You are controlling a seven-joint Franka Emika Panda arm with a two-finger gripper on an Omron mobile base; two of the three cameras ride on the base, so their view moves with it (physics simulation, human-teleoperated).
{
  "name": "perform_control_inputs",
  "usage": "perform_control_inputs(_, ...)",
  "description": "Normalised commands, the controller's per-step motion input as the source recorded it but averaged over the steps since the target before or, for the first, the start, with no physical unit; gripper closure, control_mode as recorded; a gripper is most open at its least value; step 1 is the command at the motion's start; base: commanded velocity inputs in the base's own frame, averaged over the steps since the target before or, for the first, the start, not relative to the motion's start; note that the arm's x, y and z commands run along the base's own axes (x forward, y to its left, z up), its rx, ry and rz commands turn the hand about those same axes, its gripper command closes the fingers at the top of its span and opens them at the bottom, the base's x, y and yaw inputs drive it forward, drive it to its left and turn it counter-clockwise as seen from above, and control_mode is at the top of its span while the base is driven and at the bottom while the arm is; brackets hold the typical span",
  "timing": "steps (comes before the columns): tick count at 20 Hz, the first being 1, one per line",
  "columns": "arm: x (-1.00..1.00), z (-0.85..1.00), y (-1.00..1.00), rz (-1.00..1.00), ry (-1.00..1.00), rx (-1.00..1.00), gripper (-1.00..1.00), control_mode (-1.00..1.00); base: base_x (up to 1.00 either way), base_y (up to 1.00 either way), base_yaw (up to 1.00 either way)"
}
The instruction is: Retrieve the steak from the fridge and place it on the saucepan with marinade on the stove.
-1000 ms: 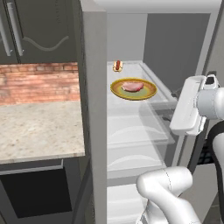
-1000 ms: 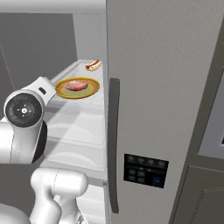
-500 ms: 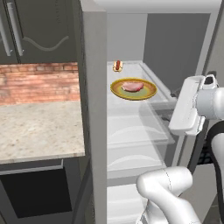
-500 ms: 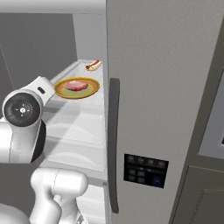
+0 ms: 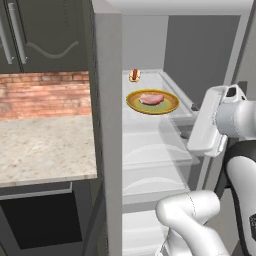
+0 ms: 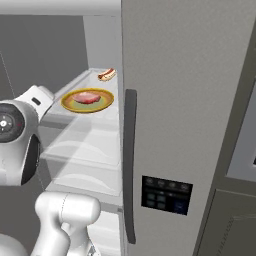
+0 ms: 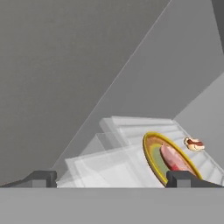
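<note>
Nearest, in the hand view, the gripper [image 7: 109,178] shows two small dark fingertips [image 7: 43,178] set wide apart at the bottom edge, released, with nothing between them. Beyond the tips lies a clear glass shelf [image 7: 109,168], and the right-hand tip overlaps the rim of the plate [image 7: 151,155] in that view.

From the left base view, the white arm [image 5: 220,125] stands at the right side of the open fridge [image 5: 107,125], beside the shelves and apart from the plate. A pale stone counter [image 5: 45,147] and a red brick wall [image 5: 45,95] sit to the left of the fridge.

Farther in, on an upper shelf, rests the round yellow-olive plate, and the steak [image 5: 151,98] lies flat in its middle. It is a small oval slab, pale pink-red with whitish marbling. Its long axis runs roughly across the shelf, side to side.

Farthest back on the same shelf, behind the plate and apart from it, sits a tiny red-and-white item [image 5: 134,75].

In the right base view, the closed fridge door carries a long dark handle [image 6: 130,165] and a dark dispenser panel [image 6: 166,195].
</note>
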Motion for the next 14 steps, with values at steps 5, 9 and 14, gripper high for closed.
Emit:
perform_control_inputs(5, 0.01, 0.02, -0.04, -0.03, 0.03, -0.04, -1.00, -1.00, 0.00, 0.00, 0.00)
perform_control_inputs(9, 0.11, 0.14, -0.14, -0.04, 0.19, 0.00, -1.00, -1.00, 0.00, 0.00, 0.00)
perform_control_inputs(14, 0.21, 0.13, -0.08, -0.09, 0.21, 0.00, -1.00, -1.00, 0.00, 0.00, 0.00)
